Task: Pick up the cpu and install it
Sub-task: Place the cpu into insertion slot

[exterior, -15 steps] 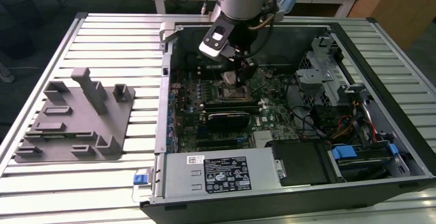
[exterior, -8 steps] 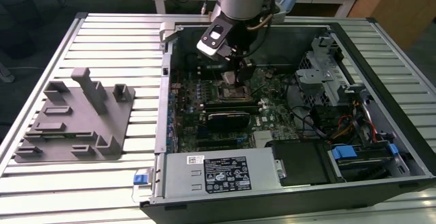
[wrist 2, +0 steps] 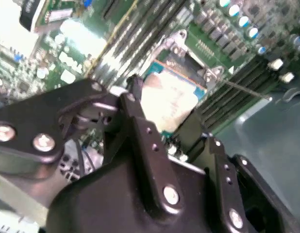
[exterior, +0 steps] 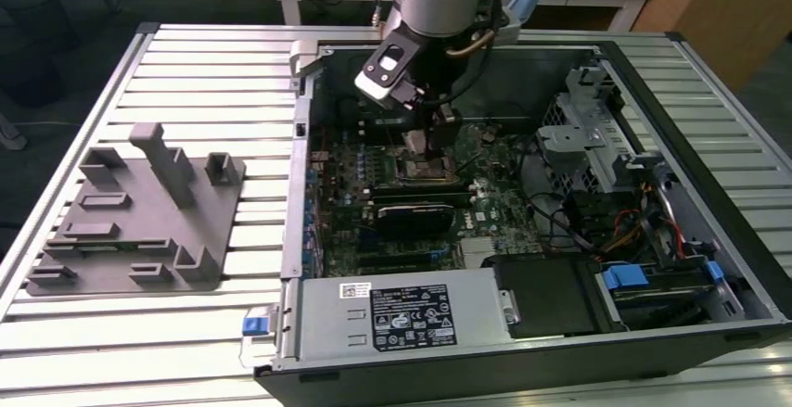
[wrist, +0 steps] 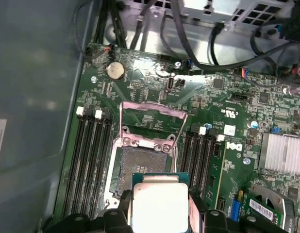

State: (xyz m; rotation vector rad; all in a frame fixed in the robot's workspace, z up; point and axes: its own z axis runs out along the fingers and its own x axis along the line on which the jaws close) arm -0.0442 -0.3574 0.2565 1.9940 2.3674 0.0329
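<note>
Hand (exterior: 427,150) pinching the cpu (wrist: 159,206) by opposite edges over the open socket (wrist: 140,167); a tilted or offset descent could bend the socket's contacts or jam the cpu.

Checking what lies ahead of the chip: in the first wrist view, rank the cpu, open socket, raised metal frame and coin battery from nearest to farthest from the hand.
1. cpu: gripped in the hand.
2. open socket: on the board, just beyond the cpu.
3. raised metal frame: standing at the socket's far edge.
4. coin battery: past the frame, near the board's corner.
</note>
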